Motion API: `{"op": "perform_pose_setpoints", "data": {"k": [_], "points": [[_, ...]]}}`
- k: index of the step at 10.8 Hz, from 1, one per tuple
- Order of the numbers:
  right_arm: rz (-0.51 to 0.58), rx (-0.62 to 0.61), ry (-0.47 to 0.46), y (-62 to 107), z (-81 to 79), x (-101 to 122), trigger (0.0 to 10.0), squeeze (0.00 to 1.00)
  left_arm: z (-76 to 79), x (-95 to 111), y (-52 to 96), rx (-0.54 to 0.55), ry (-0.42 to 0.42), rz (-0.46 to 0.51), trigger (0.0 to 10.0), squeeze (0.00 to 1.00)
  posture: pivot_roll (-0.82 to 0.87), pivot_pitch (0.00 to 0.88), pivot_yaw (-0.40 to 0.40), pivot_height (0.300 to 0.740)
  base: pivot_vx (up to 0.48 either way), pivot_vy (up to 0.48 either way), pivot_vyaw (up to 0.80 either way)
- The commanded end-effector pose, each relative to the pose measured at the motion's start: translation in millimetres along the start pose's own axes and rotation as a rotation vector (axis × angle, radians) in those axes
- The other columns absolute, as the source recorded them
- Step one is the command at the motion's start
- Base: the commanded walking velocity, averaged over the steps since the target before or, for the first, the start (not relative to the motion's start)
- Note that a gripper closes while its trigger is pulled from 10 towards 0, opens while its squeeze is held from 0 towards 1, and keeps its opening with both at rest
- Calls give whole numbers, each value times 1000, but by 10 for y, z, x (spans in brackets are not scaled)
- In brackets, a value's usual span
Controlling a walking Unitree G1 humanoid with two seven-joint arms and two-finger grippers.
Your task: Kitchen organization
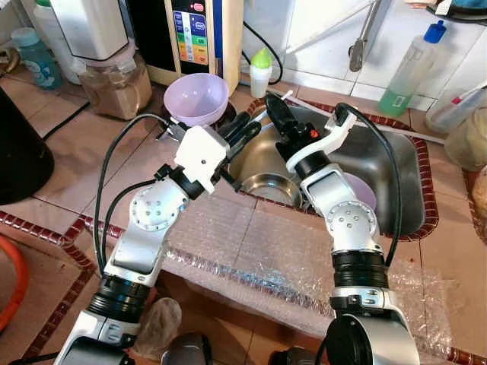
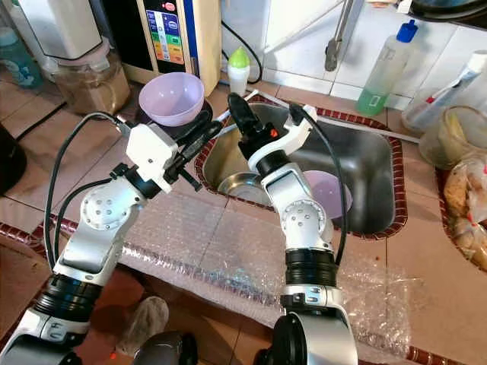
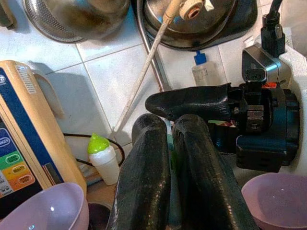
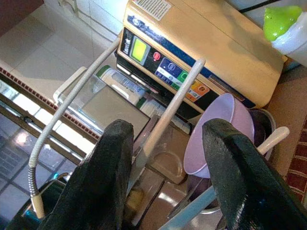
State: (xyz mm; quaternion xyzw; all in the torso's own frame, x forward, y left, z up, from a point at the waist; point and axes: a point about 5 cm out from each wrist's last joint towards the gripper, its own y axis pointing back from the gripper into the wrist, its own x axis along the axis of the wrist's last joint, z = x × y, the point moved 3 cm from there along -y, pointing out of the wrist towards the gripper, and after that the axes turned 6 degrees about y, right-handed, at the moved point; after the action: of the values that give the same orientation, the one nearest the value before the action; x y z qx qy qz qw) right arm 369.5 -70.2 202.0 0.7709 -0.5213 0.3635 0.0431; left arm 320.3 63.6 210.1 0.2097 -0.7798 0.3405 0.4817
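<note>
Sink (image 1: 396,163) rim crowded by bowl (image 1: 196,97)

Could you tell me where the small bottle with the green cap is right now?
The green-capped bottle stands on the counter behind the sink's back left corner, against the wall, between the beige appliance and the tap.

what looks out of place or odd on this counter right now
A sheet of bubble wrap is draped over the counter's front edge below the sink, crumpled toward the right, unusual for a kitchen worktop. A lilac bowl sits tilted on other dishes by the sink's corner. No spill or damage shows.
</note>
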Motion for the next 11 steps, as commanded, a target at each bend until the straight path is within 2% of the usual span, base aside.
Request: {"op": "perform_pose_setpoints", "data": {"k": [1,4,7,11], "points": [[-60,-1,-50,-48,-36,-161,0,0,62,68,-52,-25,-5,35,0,0,-13,0,2,740,0,0,0],[-98,-8,-96,-40,6,-227,0,0,127,46,-53,-40,12,35,0,0,-16,0,-8,740,0,0,0],[-88,31,-110,-63,-35,-163,0,0,151,23,-42,-48,20,28,0,0,-17,0,-10,740,0,0,0],[-37,5,-107,-35,36,-65,0,0,148,-26,-13,-51,13,8,0,0,-17,0,-5,740,0,0,0]]}}
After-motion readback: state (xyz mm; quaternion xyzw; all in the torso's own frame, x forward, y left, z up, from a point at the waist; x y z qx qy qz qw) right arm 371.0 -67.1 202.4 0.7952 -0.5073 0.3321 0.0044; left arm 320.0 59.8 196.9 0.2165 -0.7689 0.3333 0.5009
